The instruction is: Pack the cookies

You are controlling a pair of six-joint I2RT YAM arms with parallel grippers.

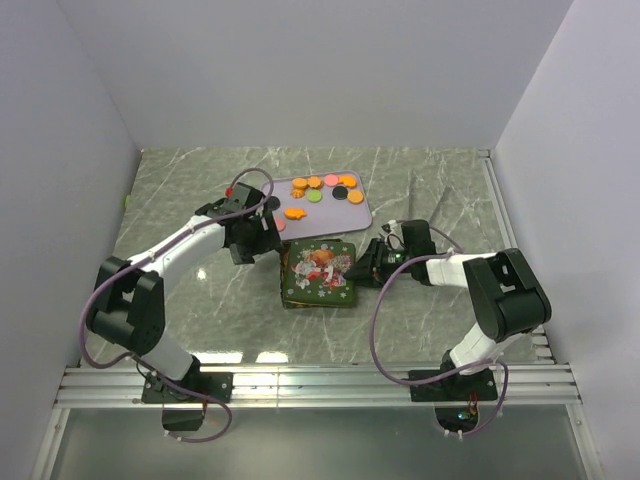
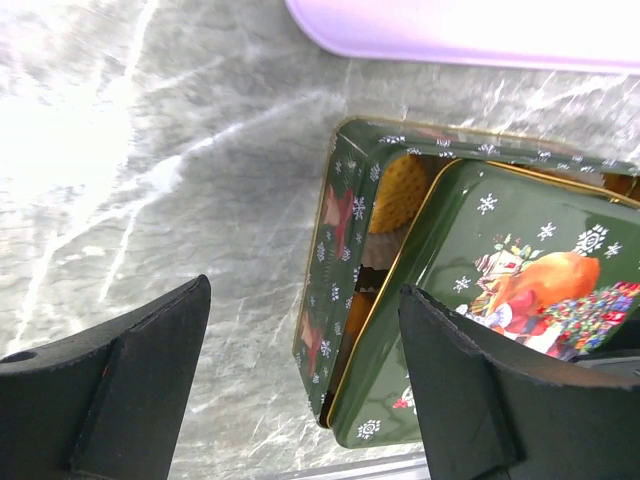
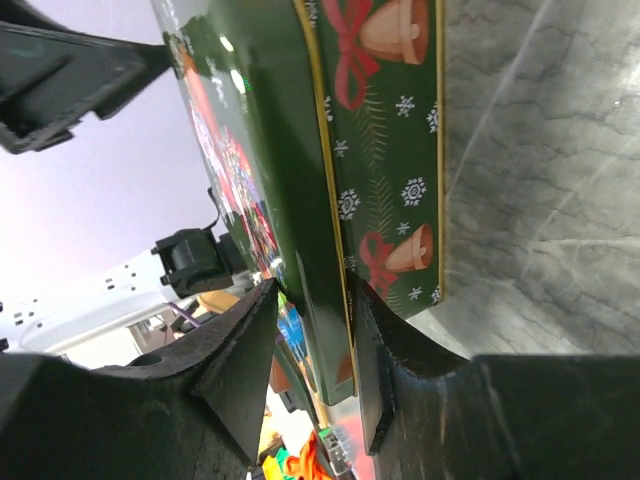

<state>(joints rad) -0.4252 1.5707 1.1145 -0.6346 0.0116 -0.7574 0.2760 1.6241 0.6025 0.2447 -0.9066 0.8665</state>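
**Ana:** Where are the cookies (image 1: 322, 188) from where you stand?

**Ben:** Most of them lie on the lilac tray (image 1: 340, 216) at the back of the marble table (image 1: 180, 190). They're mainly orange rounds, with a few black, pink and green ones among them.

**Ana:** And the tin?

**Ben:** The green Christmas tin (image 2: 335, 250) sits just in front of the tray, between the two arms. Its lid (image 2: 500, 280) lies askew across it, so a gap shows along the left side. In that gap I can see an orange cookie (image 2: 402, 190).

**Ana:** What about the right gripper (image 3: 315, 310)?

**Ben:** Narrow, pinching the right edge of the lid, one finger on each face.

**Ana:** The left gripper (image 2: 305, 330)?

**Ben:** Spread wide and holding nothing, it hangs over the table just off the tin's left wall
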